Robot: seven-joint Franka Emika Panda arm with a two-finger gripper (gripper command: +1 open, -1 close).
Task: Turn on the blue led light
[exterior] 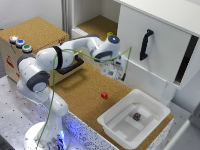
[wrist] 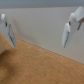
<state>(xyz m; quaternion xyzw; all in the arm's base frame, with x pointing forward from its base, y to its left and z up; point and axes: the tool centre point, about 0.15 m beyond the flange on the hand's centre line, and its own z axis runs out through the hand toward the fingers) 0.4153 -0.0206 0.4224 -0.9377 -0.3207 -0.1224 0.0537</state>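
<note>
The blue led light [exterior: 20, 43] is a small round blue-capped button on top of the cork-topped box [exterior: 42, 30] at the exterior view's left. It sits between a reddish-white button [exterior: 13, 38] and a green button [exterior: 27, 48]. My gripper [exterior: 118, 74] hangs well off to the exterior view's right of that box, over the cork table near the white cabinet. In the wrist view my gripper [wrist: 37, 36] is open, its two fingers [wrist: 8, 31] spread wide with nothing between them, only cork surface and a pale wall beyond. No button shows in the wrist view.
A small red cube [exterior: 104, 95] lies on the cork table [exterior: 85, 92]. A white tray [exterior: 115, 127] holding a dark cube [exterior: 136, 116] stands at the front right. A white cabinet door with a black handle [exterior: 146, 44] rises behind the gripper. A black handle [exterior: 70, 67] is on the box's side.
</note>
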